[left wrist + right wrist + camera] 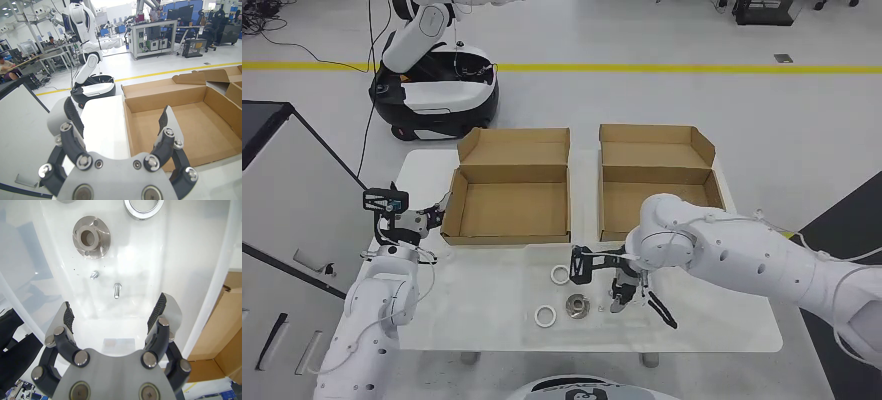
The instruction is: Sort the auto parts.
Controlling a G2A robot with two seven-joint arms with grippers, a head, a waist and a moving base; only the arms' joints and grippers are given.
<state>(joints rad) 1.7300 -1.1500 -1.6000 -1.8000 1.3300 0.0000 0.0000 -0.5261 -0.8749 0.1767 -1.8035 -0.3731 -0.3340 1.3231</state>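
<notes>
We see the R gripper [115, 305] hanging low over the front part of the white worktop [492, 290]. Its fingers [68, 315] are spread wide w/ nothing btw them. Just past the fingertips a small bolt [116, 291] lies flat on the worktop, its head end away from the gripper. A tiny 2nd part [94, 275] lies near it, a bit apart; bolt or nut, we can't tell. Farther on sits a round metal flange [102, 237] w/ a fat tube in the middle and little holes in its rim. Next to the flange is a shiny ring [139, 216], not touching it. In the top view a 2nd ring [539, 318] lies closer to the front edge, also near the flange. All these parts are on the worktop in front of two open brown boxes, the left box [514, 173] and the right box [657, 175], which stand side by side at the back. The L gripper [117, 108] is up at the left side of the worktop, just beside the left box and pointing across it. Its fingers [75, 117] are spread wide too and hold nothing. Behind the worktop another white robot [437, 80] stands on the floor [692, 100], near a yellow line [642, 68].
</notes>
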